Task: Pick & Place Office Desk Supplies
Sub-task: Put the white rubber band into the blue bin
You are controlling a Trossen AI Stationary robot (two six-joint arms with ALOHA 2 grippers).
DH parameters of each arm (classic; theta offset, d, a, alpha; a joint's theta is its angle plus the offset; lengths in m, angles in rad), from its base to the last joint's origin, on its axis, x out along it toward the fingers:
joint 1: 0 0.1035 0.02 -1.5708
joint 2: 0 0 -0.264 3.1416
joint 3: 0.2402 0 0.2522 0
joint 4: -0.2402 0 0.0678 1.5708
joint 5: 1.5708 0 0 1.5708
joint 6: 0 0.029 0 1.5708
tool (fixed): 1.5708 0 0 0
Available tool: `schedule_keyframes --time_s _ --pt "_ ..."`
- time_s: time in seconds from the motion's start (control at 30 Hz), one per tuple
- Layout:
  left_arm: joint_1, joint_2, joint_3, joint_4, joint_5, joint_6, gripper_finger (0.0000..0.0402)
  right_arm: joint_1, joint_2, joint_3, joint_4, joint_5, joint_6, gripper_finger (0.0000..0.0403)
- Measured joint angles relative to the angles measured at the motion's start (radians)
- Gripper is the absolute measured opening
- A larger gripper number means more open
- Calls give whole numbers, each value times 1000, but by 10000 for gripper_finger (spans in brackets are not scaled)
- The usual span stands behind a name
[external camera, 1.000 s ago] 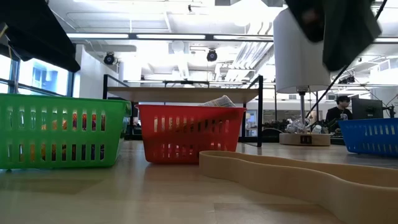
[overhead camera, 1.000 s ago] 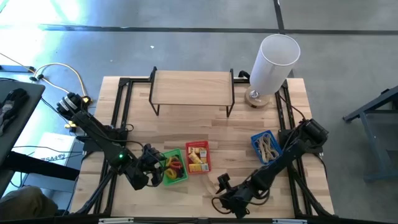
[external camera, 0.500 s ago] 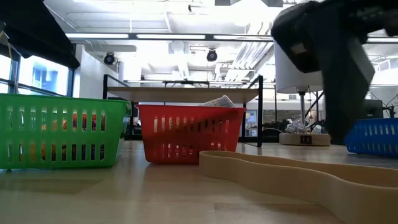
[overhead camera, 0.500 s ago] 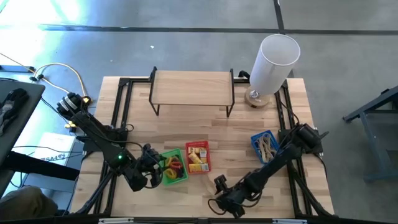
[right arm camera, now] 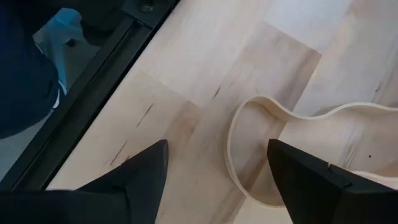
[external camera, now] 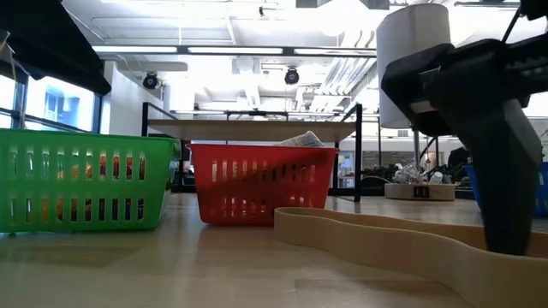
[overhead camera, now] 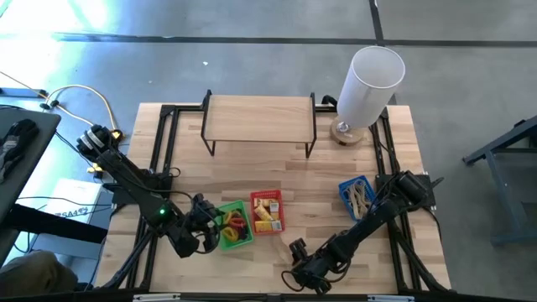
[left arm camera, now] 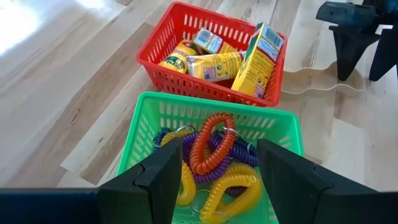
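Observation:
A tan rubber band lies flat on the wood near the table's near edge; it is also close up in the low view. My right gripper is open and low over it, and the band's looped end lies between the fingers; it also shows in the high view. One finger reaches down to the band. My left gripper is open and empty over the green basket, which holds purple, orange and yellow coil rings. My right gripper points down at the rubber band's looped end, one finger on each side of the curved strand. I cannot tell whether a finger touches the band or the table. My left gripper touches nothing.
A red basket with yellow packets stands beside the green basket. A blue basket holds rubber bands at the right. A wooden shelf and a tall white cylinder stand at the far side. A black frame rail runs close to my right gripper.
My right gripper has come down toward the rubber band near the table's near edge and shifted slightly toward the left. In the low view its finger now reaches the band. The band has stayed flat in place.

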Motion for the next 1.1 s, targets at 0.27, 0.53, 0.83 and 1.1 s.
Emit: schedule_keyframes --time_s 0.27,0.53,0.83,1.1 --pt "0 0 0 0 -3 -4 200 -10 0 1 -18 -12 3 164" --pt "0 0 0 0 -3 -5 200 -13 0 1 -21 0 -4 16" --pt "0 0 0 0 -3 0 200 4 -26 -1 -69 116 -9 3" --pt "0 0 -1 -1 -3 0 200 50 -155 -1 -273 280 106 2"
